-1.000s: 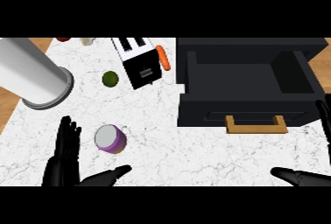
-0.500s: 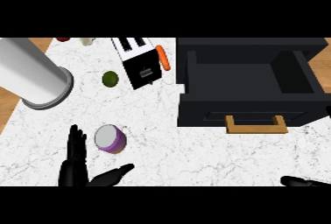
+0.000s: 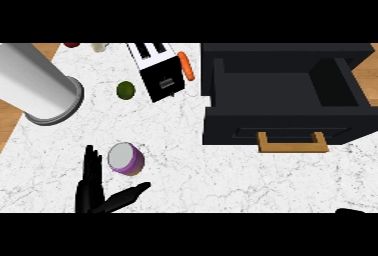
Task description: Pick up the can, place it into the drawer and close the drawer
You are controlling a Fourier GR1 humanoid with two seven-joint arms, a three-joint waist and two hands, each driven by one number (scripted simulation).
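The can, purple with a pale grey top, stands on the white marble counter at lower left. My left hand is open just left of and below it, fingers straight beside the can's left side and the thumb stretched out beneath it, not curled round it. The black drawer stands pulled open at the right, its inside bare, with a tan handle on its front. Only a dark tip of my right hand shows at the lower right edge.
A large silver cylinder stands at the left edge. A green lime, a black-and-white toaster and an orange carrot sit at the back. Wooden floor shows beyond the counter's left edge.
My left hand has shifted right and forward, closing in on the can's left side. My right hand has sunk back toward the lower edge, almost out of view.
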